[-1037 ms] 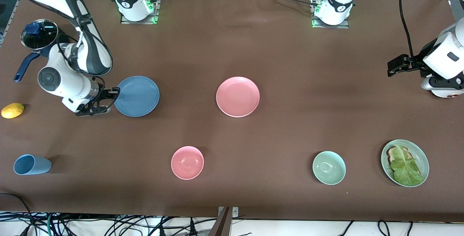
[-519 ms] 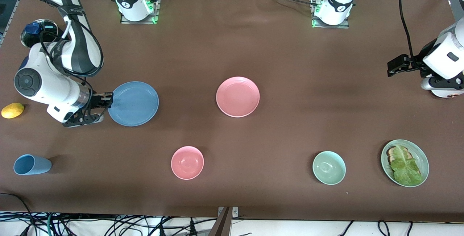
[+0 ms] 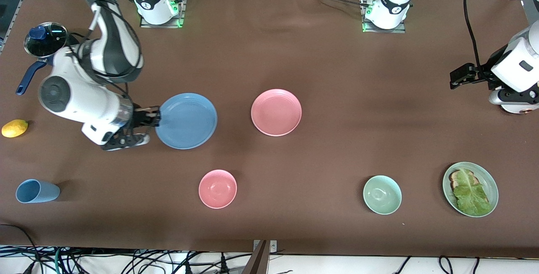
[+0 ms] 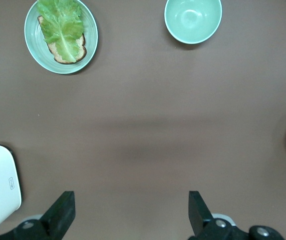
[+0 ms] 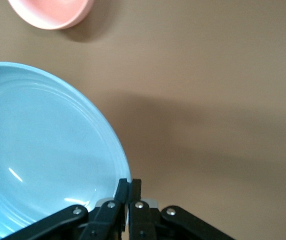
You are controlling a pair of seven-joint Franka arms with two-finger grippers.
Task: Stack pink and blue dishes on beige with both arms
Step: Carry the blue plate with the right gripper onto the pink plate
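- No stack exists yet. No cream-beige plate shows in any view, so both dishes are still to be placed.
- The flat round pale pink plate [image 3: 276, 112] lies untouched mid-table.
- The right end effector [image 3: 152, 117] is clenched on the rim of the flat round medium blue plate [image 3: 186, 121], which juts from it toward the pink plate, above the brown table [image 3: 328, 63].
- The left end effector [image 4: 128, 212] waits released near its end of the table, well apart from both plates.

- No legible text, label, brand or number appears on any dish or on the table.
- Markings on the arm bases [image 3: 156, 2] are too small to read.
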